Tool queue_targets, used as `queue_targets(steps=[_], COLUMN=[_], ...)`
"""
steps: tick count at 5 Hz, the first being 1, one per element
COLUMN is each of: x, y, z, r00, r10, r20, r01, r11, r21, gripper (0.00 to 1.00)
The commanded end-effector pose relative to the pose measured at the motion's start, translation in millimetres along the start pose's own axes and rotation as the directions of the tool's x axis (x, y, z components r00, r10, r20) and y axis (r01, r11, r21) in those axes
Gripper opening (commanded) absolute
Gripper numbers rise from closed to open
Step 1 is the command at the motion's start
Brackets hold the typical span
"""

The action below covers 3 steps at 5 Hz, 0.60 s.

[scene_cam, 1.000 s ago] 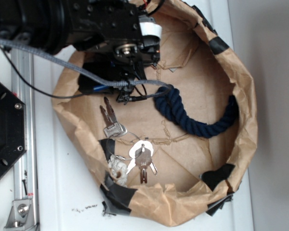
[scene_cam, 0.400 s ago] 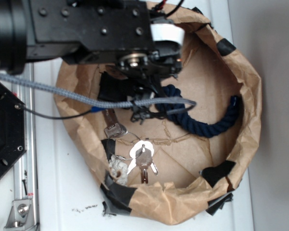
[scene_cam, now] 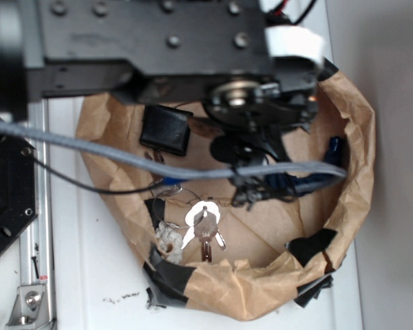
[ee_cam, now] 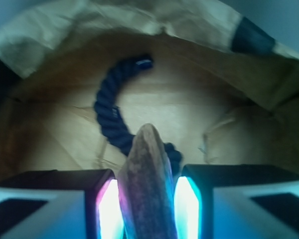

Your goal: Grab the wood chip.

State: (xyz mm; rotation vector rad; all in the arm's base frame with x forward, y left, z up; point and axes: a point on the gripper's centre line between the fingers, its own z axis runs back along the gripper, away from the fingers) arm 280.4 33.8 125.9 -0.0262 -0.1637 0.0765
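Black wallet [scene_cam: 166, 130], navy rope [ee_cam: 112, 110], metal keys [scene_cam: 205, 227], taped brown paper bin [scene_cam: 261, 294], white table [scene_cam: 89, 275]

Exterior view is taken from overhead, facing down, arm close and blurred. Wrist view is aimed down between the fingers [ee_cam: 104, 209], very near. Rope [ee_cam: 109, 117] and paper basin [scene_cam: 351, 172] are shared by both

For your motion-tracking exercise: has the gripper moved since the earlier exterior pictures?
Yes. In the exterior view the gripper has shifted right across the paper-lined basket, away from the now uncovered black wallet. The wrist view shows it shut on the wood chip.
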Motion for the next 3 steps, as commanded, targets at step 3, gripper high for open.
queue_targets(steps=[3], x=[-15.0], y=[-25.8], z=[28.1], r00=[0.974], r10=[0.225], r20=[0.04], r01=[-0.225], r11=[0.974], r21=[-0.005], gripper=[0.0])
